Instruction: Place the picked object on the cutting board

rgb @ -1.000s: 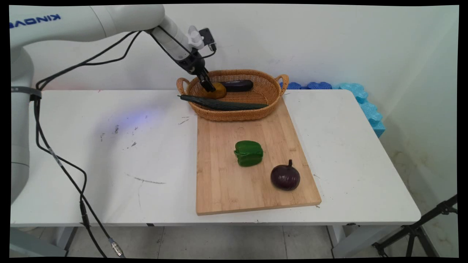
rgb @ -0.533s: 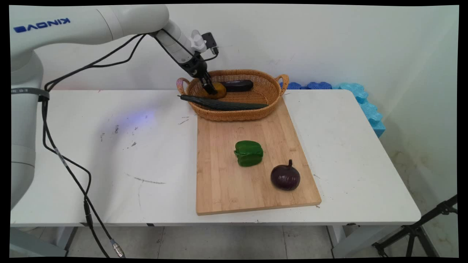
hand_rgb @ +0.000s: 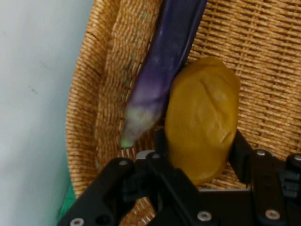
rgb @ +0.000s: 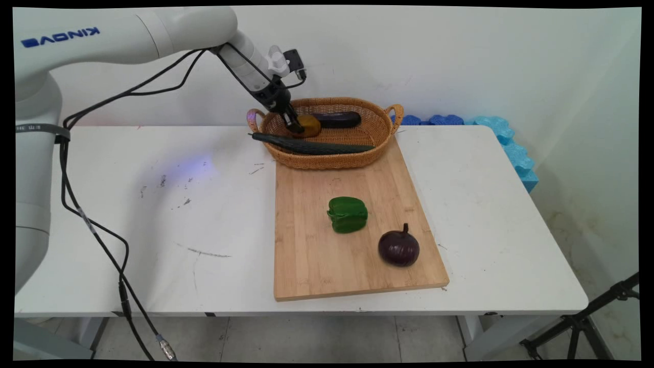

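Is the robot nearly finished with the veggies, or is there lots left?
Hard to say what counts as finished. A cucumber lies across the basket, with a long aubergine inside. The tool is closed around a yellow potato in the basket. The green pepper and round aubergine sit untouched on the cutting board.

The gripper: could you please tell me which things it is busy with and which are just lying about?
In hand or beside it: gripper, closed on the potato; long eggplant touching the potato; basket holding both; cucumber across the basket's rim.
Lying about: green pepper and round eggplant on the cutting board; blue foam.
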Controlling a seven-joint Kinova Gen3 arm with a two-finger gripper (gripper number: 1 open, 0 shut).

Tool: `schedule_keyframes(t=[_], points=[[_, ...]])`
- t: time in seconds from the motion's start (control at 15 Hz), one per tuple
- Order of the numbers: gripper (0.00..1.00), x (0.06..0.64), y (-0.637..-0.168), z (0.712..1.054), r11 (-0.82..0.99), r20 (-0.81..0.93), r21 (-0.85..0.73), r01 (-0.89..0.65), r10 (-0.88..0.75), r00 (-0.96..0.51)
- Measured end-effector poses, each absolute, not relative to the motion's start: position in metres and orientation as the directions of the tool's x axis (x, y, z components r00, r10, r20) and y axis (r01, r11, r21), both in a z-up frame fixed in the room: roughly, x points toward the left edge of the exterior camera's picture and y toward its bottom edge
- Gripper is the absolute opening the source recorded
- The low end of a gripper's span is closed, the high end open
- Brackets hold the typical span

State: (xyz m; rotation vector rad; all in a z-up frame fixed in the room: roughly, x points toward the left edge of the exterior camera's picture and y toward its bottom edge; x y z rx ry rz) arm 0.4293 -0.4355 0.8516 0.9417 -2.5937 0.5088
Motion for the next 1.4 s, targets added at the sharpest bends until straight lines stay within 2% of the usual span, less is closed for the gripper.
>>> schedule_keyframes(t=[0.27,0.67,1.07,1.4], points=[[0.00,0.425,-0.432,0.859,0.721,0.434,-0.217,-0.658,-0.533,-0.726],[0.00,0.418,-0.413,0.897,0.696,0.472,-0.243,-0.675,-0.523,-0.710],[0.00,0.405,-0.363,0.933,0.676,0.500,-0.217,-0.704,-0.542,-0.675],[0.00,0.385,-0.300,0.951,0.686,0.505,-0.164,-0.709,-0.559,-0.658]])
